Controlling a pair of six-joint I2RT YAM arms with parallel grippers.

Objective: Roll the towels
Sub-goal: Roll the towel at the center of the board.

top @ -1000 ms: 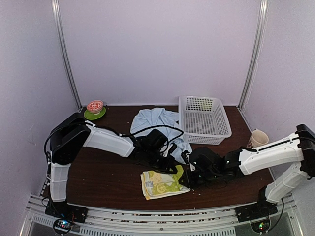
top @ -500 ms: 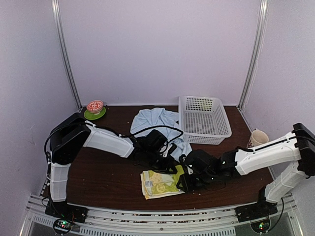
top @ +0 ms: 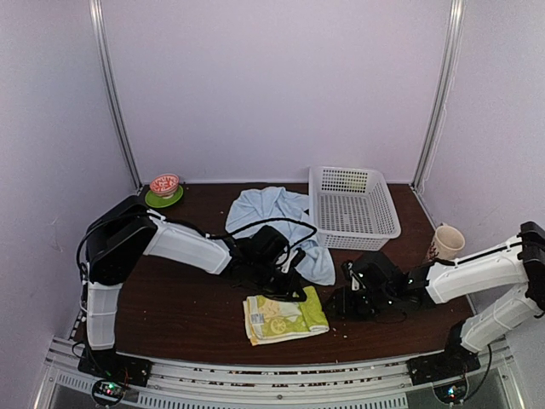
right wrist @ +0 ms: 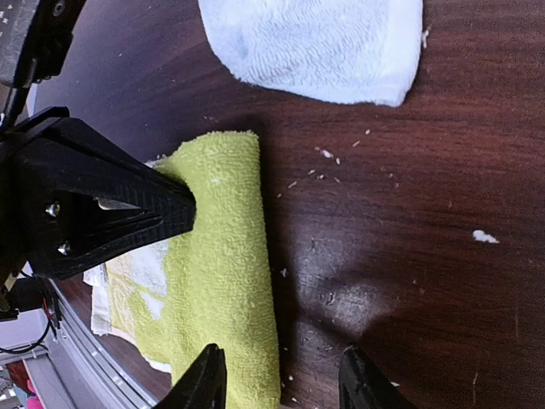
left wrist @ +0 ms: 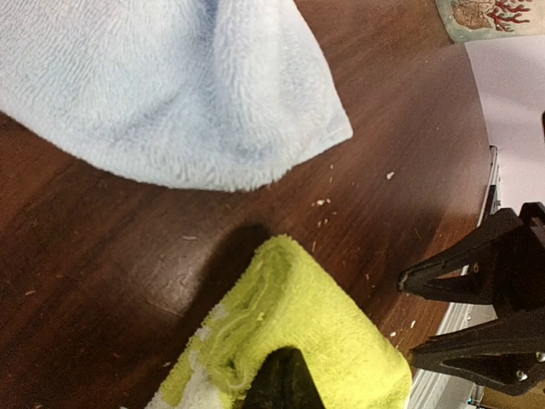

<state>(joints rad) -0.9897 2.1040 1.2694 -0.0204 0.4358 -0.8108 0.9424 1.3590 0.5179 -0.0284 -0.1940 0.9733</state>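
I am watching the yellow-green towel (top: 285,317) lying on the desk (top: 179,298) near its front edge, its right end turned over into a thick roll. The left jaws are pressed together to a single point, and that point is resting on the towel's far edge by the roll; I cannot tell whether any cloth is pinched. The right jaws are standing apart and holding nothing, one finger (right wrist: 207,379) hanging over the roll, the other over bare wood just beside it. The light-blue towel (top: 274,217) is lying crumpled farther back, beside the white basket (top: 353,204).
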